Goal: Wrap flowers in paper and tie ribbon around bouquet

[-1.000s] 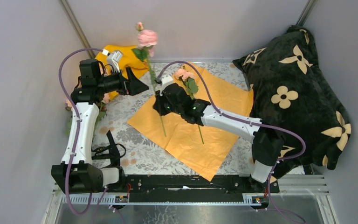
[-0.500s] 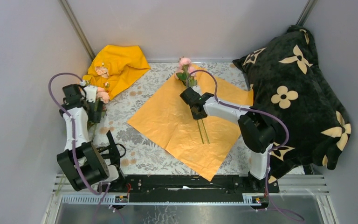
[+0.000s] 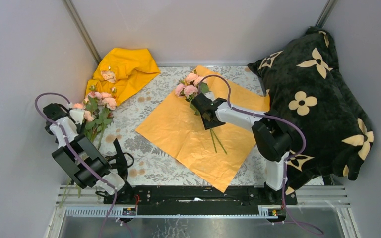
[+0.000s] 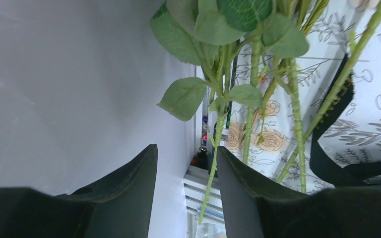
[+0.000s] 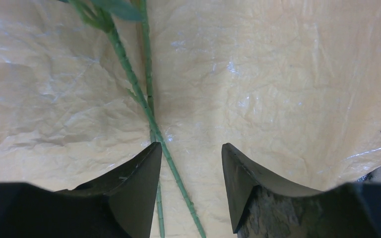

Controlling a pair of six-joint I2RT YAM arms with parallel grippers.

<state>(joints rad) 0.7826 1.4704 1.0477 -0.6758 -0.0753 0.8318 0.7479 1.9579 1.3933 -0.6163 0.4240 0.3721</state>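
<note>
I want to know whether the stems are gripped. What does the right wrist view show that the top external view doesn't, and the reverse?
Only the right wrist view: the right hand has its fingers apart and clamps nothing. Only the top external view: the pink rose heads near the paper's far corner, a second rose bunch on the left, the yellow cloth and the black pillow. Both: green stems lying on the creased orange paper.
</note>
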